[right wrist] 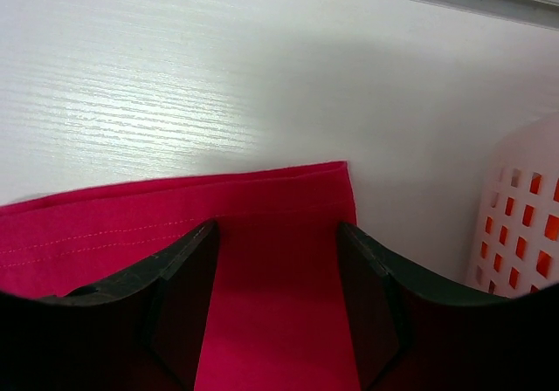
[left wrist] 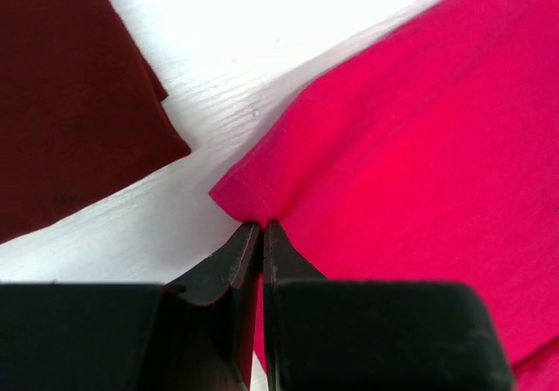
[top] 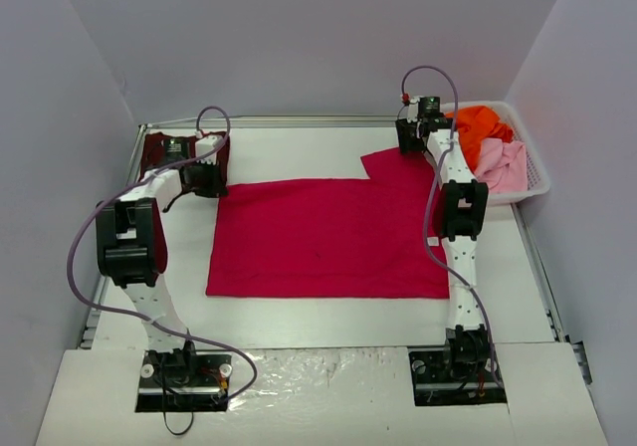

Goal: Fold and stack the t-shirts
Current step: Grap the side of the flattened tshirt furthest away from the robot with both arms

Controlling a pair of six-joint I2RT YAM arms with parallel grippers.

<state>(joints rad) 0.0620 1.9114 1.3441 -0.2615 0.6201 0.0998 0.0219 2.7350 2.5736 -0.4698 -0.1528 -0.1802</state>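
My left hand (left wrist: 262, 229) pinched tight on far-left corner of crimson shirt (top: 328, 237), fingers together, hem between them. Crimson shirt lies flat across middle of counter (top: 299, 157), sleeve sticking out at far right. My right hand (right wrist: 278, 227) partly open over that sleeve's edge, gripping nothing. Maroon shirt (top: 159, 150) in far-left corner of counter, near left hand, apart from crimson shirt. Orange shirt (top: 478, 125) and pink shirt (top: 503, 165) heaped in white basket (top: 532, 177), far right.

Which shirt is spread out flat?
The crimson-red shirt, mid-table. The maroon shirt lies folded far left; the orange shirt and pink shirt sit bunched in the basket.
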